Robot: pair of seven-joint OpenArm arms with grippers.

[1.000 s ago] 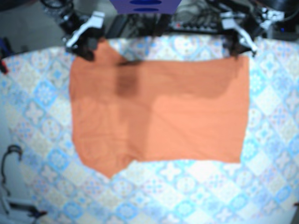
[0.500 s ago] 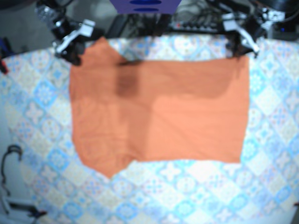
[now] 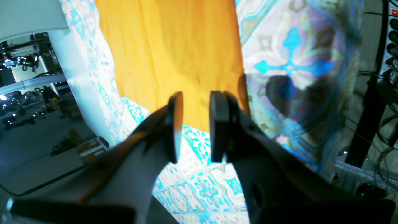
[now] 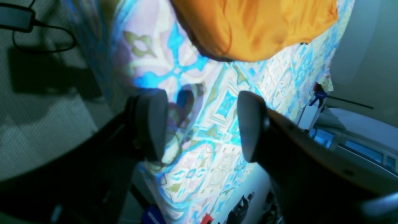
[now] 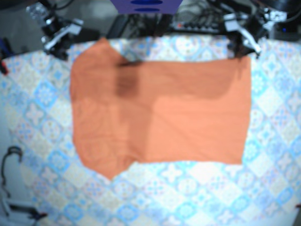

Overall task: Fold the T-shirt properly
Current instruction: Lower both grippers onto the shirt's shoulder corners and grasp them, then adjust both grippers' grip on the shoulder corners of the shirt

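The orange T-shirt [image 5: 160, 113] lies flat on the patterned tablecloth [image 5: 42, 94], folded to a wide rectangle with a point at its near left corner. My left gripper [image 5: 243, 46] hovers at the shirt's far right corner. In the left wrist view, the left gripper [image 3: 196, 102] has its fingers a narrow gap apart, with nothing between them and the shirt's edge [image 3: 174, 46] lying just beyond. My right gripper [image 5: 55, 40] is off the shirt, beyond its far left corner. In the right wrist view, the right gripper [image 4: 200, 99] is wide open over bare tablecloth, and the shirt [image 4: 255, 28] is ahead of it.
Cables and electronics [image 5: 197, 21] crowd the strip behind the table's far edge. A power strip [image 3: 393, 37] and wires run beside the left gripper. A dark cable loop [image 5: 11, 157] sits off the table's left side.
My right gripper has drawn back and to the left, off the shirt's far left corner. The left gripper has stayed at the far right corner. The shirt has not shifted.
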